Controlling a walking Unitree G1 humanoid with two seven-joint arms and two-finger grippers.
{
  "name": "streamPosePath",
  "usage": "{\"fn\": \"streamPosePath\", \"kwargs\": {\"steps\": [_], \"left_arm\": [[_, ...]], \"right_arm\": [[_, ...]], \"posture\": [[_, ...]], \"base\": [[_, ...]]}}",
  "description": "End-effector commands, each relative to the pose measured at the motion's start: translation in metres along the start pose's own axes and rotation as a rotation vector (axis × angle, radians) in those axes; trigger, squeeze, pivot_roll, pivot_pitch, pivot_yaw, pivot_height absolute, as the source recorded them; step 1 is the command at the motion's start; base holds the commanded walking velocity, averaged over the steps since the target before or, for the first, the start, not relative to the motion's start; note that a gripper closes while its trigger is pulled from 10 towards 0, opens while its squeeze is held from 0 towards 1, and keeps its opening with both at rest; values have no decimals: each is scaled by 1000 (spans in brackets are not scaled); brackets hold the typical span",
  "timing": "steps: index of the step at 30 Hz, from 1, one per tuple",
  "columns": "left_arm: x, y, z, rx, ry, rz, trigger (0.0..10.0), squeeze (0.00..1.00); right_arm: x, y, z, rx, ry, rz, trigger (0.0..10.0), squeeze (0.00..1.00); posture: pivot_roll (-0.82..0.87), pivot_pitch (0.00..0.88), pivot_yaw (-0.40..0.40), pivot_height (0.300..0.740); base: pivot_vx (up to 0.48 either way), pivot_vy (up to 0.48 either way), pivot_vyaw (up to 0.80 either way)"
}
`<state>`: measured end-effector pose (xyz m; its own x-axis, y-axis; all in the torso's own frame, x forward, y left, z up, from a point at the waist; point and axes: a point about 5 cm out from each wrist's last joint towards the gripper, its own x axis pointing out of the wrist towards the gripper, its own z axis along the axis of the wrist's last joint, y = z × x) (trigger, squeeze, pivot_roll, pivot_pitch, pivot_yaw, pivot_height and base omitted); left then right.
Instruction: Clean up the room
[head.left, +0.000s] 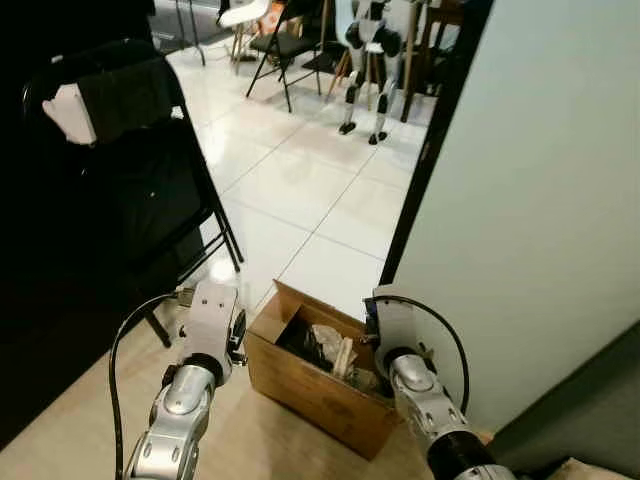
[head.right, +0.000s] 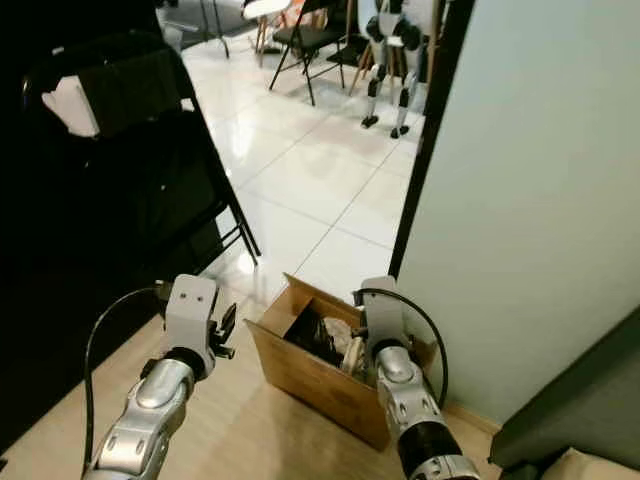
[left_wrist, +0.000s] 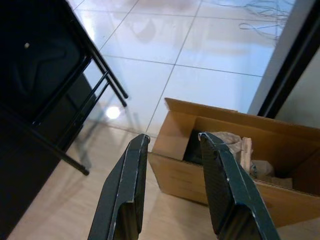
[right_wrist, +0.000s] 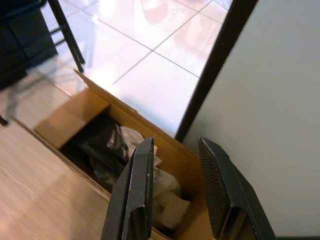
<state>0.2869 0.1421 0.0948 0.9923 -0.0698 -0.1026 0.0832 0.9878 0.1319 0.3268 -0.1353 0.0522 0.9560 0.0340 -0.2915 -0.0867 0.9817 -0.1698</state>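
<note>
We find the cardboard box (head.left: 318, 385) on the floor (head.left: 300, 190), against the foot of the wall (head.left: 530, 200) to its right. Crumpled scraps (right_wrist: 127, 150) lie inside it. A folding chair (head.left: 140, 180) stands to its left. Farther back, another robot (head.left: 368, 60) stands beside more chairs (head.left: 285, 45). Our left hand (left_wrist: 170, 192) hangs left of the box, our right hand (right_wrist: 175, 190) above its right end.

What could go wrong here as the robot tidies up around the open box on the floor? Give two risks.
1. The cardboard box sits close to the wall; the right gripper, open above it, may scrape that wall.
2. The black folding chair stands close by the left gripper; a swing could knock its legs.
</note>
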Motion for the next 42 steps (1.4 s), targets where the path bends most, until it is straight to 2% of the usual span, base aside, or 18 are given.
{"fn": "streamPosePath", "kwargs": {"steps": [1, 3, 6, 27, 34, 42], "left_arm": [[-1, -4, -7, 19, 20, -8, 10000, 0], [-1, -4, -8, 21, 22, -7, 10000, 0], [-4, -4, -12, 26, 37, -4, 10000, 0], [-9, -6, -16, 19, 37, 10, 10000, 0], [-9, 0, -16, 0, 38, 35, 10000, 0], [-10, 3, -17, 23, 40, 53, 10000, 0]], "right_arm": [[-4, 2, -8, -19, 40, 20, 10000, 0], [-4, 3, -9, -18, 46, 22, 10000, 0], [-6, 5, -13, 37, 80, 12, 10000, 0], [-11, 6, -20, 3, 130, 21, 10000, 0], [-11, 3, -17, 19, 121, -5, 10000, 0], [-11, 0, -16, -1, 109, -10, 10000, 0]], "posture": [[-27, 57, -12, 740], [-27, 57, -12, 740], [-21, 62, -15, 740], [-12, 62, -26, 740], [-13, 59, -23, 740], [-17, 68, -19, 740]], "base": [[0, 0, 0], [0, 0, 0], [0, 0, -675], [0, 0, -800], [0, 0, -800], [0, 0, -800]]}}
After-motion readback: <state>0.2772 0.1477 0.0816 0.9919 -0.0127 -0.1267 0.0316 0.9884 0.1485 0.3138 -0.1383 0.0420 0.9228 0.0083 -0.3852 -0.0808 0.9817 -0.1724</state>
